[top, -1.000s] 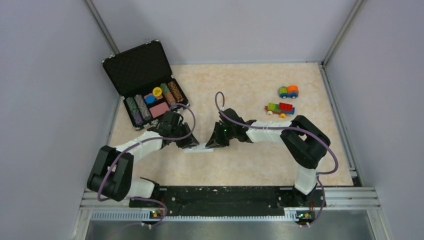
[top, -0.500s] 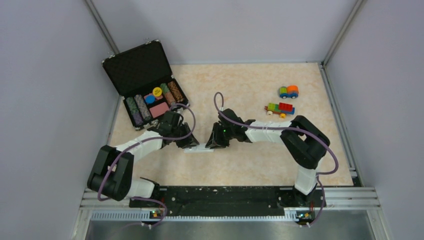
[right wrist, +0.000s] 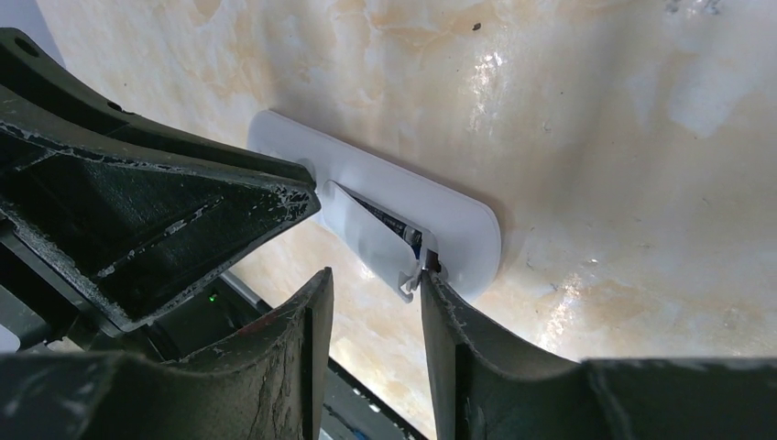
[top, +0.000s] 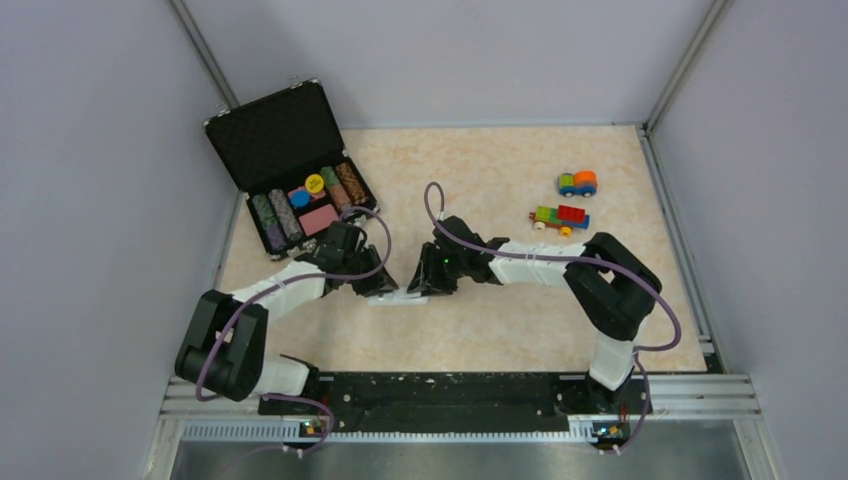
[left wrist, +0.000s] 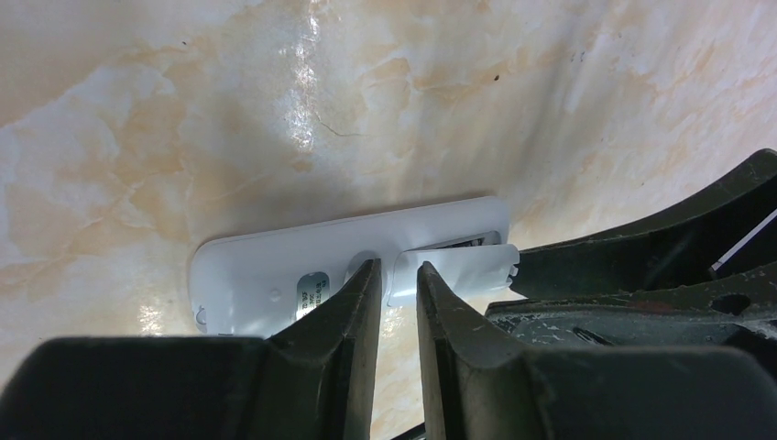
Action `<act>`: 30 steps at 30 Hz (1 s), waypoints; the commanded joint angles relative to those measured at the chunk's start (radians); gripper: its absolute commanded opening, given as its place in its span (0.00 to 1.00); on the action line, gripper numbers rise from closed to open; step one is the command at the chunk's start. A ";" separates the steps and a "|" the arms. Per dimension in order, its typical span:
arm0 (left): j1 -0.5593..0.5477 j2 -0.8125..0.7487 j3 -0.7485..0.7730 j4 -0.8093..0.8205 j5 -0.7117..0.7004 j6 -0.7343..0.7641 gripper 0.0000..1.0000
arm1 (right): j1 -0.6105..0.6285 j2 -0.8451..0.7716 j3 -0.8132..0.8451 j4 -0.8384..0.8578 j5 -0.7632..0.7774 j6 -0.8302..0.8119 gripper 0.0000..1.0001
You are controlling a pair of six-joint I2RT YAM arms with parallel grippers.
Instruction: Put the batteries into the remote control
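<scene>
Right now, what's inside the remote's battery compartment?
Through the gap under the half-raised cover, a dark battery shows inside the remote control. The cover hides the rest, so a second battery cannot be confirmed.

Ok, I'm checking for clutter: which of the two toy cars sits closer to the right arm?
The longer green-and-red car, just beyond the right arm at its elbow. The short orange-and-blue car lies farther back.
</scene>
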 commanded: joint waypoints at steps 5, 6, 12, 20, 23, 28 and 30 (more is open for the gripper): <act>-0.009 0.047 -0.015 -0.057 -0.028 0.019 0.27 | 0.001 -0.056 0.004 -0.169 0.105 -0.065 0.42; -0.009 0.047 -0.014 -0.058 -0.028 0.019 0.27 | 0.001 -0.061 0.005 -0.172 0.112 -0.068 0.42; -0.009 0.048 -0.006 -0.065 -0.025 0.021 0.27 | 0.001 -0.061 0.010 -0.173 0.121 -0.080 0.35; -0.009 0.036 -0.003 -0.067 -0.025 0.021 0.27 | 0.003 -0.083 0.015 -0.153 0.118 -0.094 0.42; -0.008 0.037 -0.001 -0.063 -0.023 0.021 0.26 | 0.002 -0.074 0.020 -0.143 0.116 -0.093 0.43; -0.009 0.035 -0.002 -0.061 -0.015 0.022 0.23 | 0.005 -0.048 0.029 -0.132 0.109 -0.094 0.43; -0.009 0.034 -0.001 -0.061 -0.015 0.023 0.22 | 0.004 -0.049 0.027 -0.127 0.107 -0.094 0.43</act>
